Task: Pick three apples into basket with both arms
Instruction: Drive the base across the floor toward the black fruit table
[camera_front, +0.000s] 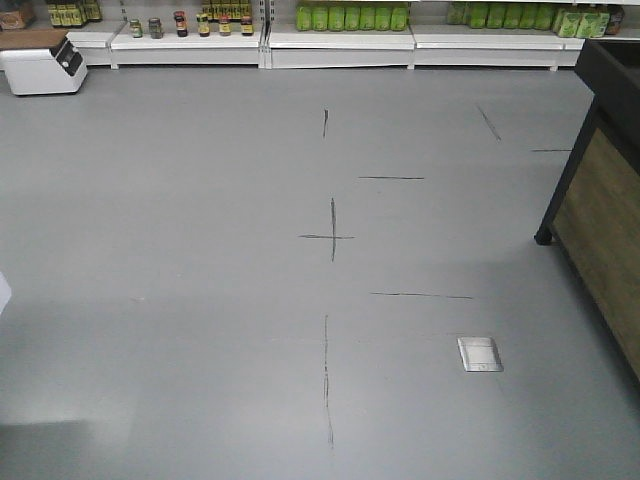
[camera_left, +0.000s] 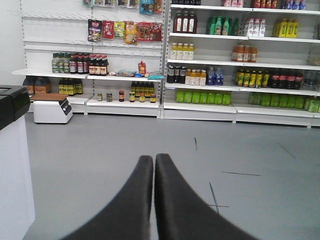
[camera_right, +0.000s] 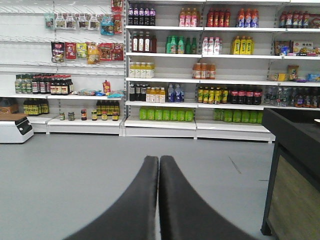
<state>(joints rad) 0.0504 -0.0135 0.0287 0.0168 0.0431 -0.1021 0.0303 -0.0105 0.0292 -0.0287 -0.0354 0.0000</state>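
Note:
No apples and no basket show in any view. My left gripper (camera_left: 153, 159) fills the bottom of the left wrist view, its two dark fingers pressed together with nothing between them, pointing across bare grey floor. My right gripper (camera_right: 159, 160) looks the same in the right wrist view: shut, empty, aimed at the shelves. Neither arm appears in the front-facing view.
Grey floor (camera_front: 250, 300) with black pen marks and a metal floor plate (camera_front: 480, 354). Stocked store shelves (camera_right: 165, 75) line the far wall. A black-and-wood display stand (camera_front: 600, 190) is at the right, a white machine (camera_front: 42, 62) at far left, a white counter (camera_left: 12, 165) beside the left arm.

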